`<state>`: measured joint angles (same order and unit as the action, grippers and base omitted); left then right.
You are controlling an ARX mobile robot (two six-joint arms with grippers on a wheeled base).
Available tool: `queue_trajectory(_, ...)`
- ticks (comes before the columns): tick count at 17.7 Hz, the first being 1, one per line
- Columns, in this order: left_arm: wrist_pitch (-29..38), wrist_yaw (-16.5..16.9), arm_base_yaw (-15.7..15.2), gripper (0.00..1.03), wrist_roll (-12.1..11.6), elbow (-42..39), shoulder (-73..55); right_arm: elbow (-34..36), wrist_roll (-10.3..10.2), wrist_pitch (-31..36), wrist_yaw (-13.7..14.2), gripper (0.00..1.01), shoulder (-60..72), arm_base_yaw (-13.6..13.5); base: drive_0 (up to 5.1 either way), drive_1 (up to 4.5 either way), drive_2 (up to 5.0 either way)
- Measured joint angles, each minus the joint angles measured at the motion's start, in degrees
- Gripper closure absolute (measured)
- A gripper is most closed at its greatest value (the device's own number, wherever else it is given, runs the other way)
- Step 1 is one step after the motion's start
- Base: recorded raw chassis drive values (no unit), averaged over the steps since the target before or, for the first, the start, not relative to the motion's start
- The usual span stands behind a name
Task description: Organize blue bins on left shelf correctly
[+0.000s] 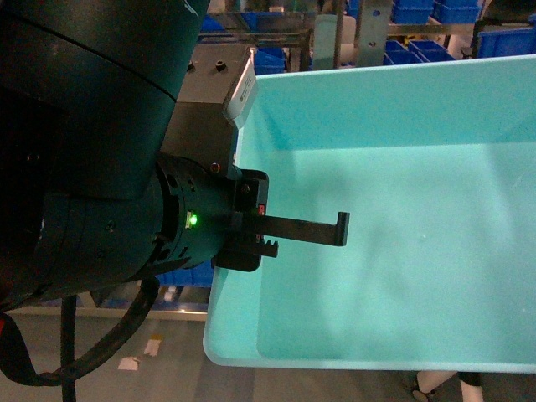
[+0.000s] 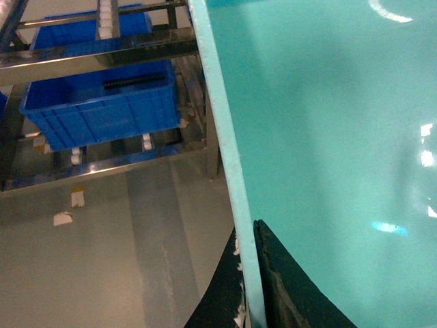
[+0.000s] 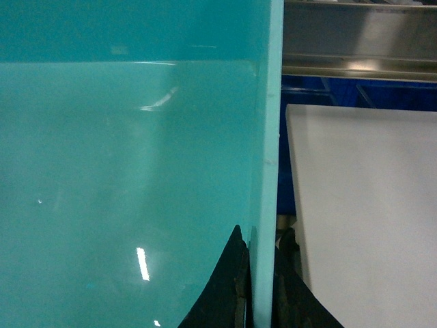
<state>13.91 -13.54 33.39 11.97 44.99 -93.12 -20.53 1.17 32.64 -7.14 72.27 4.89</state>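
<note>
The left gripper's [image 2: 254,301] dark fingers [image 2: 293,287] close on the left wall of the light turquoise bin [image 1: 402,251], one inside and one outside, as the left wrist view shows at the bottom edge. The right gripper [image 3: 263,287] pinches the opposite wall the same way, its fingers [image 3: 225,287] straddling the rim. Gripping both side walls lets the two arms carry the bin level between them, likely because it is too wide for one gripper.

In the head view the bin fills the near right of the scene, held off the floor [image 2: 123,260] close to the robot, its open top facing the camera. Its inside is smooth, glossy and holds nothing, with a pale rolled rim and a small white tag [image 1: 240,96] at the far left corner.

Beyond it stands the left shelf [image 2: 102,55], steel rails with white rollers, where a royal-blue bin [image 2: 102,109] sits on a low tier. More blue bins [image 1: 435,12] rest on racks at the far side.
</note>
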Motion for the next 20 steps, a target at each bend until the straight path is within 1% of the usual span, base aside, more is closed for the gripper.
queue_trajectory(20,-0.1,-0.2,0.0,1.01,0.0,0.0,0.0,0.0,0.0,0.0,0.2,0.99,0.0,0.0,-4.9,2.53,2.5)
